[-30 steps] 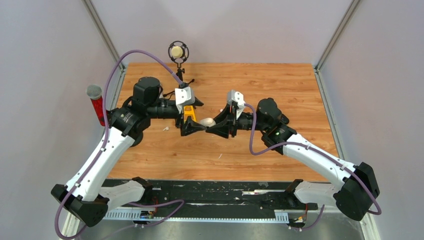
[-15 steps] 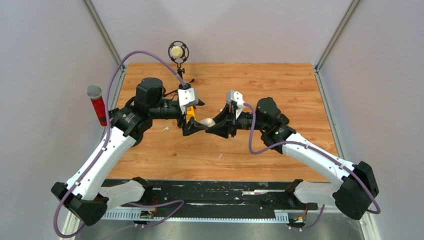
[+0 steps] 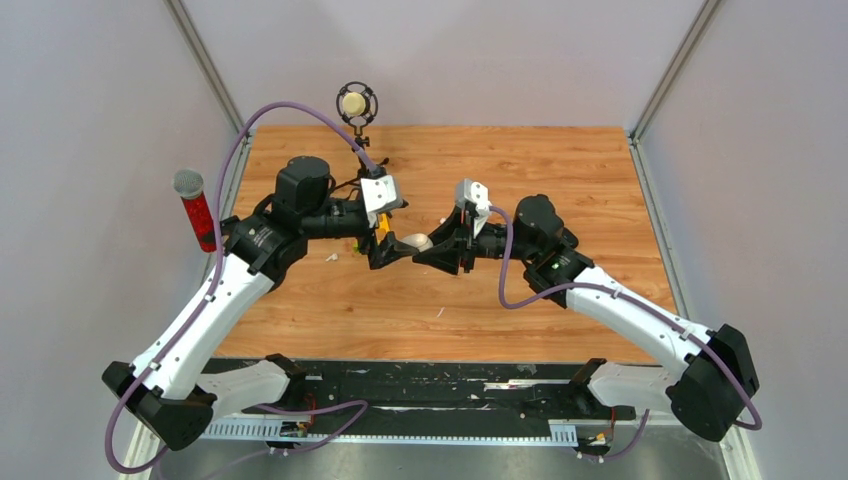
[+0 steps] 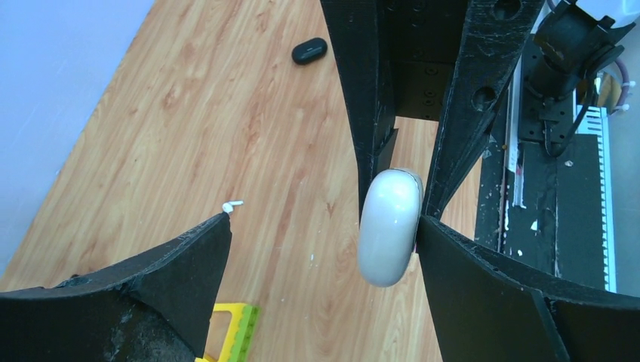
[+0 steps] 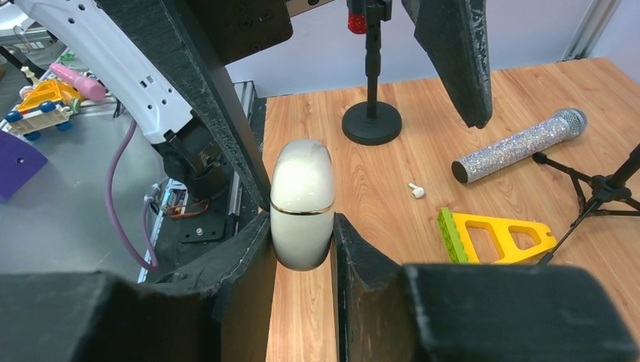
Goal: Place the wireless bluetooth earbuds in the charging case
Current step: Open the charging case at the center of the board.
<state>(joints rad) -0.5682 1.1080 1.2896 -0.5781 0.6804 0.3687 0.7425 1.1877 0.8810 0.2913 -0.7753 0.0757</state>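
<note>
Where the top view shows the right fingers (image 3: 435,260) pinching the charging case (image 3: 415,241) above the worktop (image 3: 560,170), the left wrist view shows the left fingers (image 4: 181,279) spread wide, one against it, an earbud (image 4: 232,204) lying apart. Right wrist view: case upright, gripped.

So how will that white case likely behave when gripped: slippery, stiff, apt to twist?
The charging case looks glossy and rounded, so it may slip or pivot in the narrow pinch of the right gripper. It seems a rigid shell, unlikely to deform. Its visible seam suggests a lid that uneven pressure might open.
</note>
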